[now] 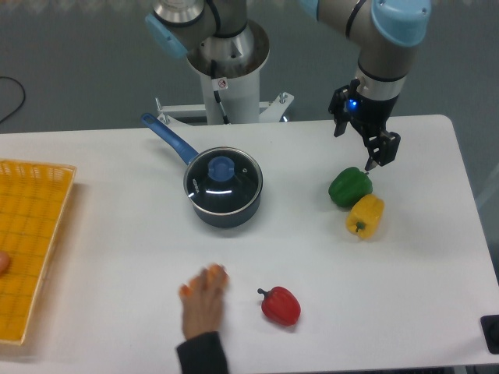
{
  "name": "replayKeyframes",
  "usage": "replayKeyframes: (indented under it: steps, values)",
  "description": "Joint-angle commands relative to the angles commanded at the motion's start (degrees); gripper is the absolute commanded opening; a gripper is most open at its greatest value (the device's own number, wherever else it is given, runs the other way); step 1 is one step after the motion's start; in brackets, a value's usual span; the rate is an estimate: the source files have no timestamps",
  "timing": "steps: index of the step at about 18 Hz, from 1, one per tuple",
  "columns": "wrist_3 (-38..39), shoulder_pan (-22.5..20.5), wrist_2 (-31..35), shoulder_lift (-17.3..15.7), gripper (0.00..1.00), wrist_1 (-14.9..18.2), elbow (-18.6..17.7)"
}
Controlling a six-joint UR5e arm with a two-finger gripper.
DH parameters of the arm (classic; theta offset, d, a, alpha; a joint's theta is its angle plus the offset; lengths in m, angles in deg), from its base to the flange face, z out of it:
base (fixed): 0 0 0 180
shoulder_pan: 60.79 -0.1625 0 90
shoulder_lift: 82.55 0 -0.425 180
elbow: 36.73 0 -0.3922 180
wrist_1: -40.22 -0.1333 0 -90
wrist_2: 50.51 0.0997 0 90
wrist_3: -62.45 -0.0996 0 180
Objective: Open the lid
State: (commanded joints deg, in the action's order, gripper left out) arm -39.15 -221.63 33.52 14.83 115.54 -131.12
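The round clear glass lid (223, 180) with a metal rim and blue centre knob (222, 167) sits closed on the dark blue saucepan (226, 210), whose long handle (168, 138) points to the back left. My gripper (368, 162) hangs well to the right of the pan, high above the table, behind a green pepper (349, 187) in the picture. Its fingers point down and are wide open with nothing between them.
A yellow pepper (365, 216) lies against the green one. A red pepper (281, 305) lies near the front. A person's hand (204, 300) holds something orange in front of the pan. A yellow basket (27, 241) stands at the left edge.
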Motion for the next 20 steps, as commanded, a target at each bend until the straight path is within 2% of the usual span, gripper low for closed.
replayKeyframes:
  steps: [10,13,20]
  values:
    - [0.3,0.5,-0.4,-0.2,1.0,-0.2,-0.8]
    - [3.0,0.4,-0.5,-0.8,1.0,-1.0,-2.9]
    - [5.7,0.6,-1.8,-0.9,1.0,-0.8,-3.1]
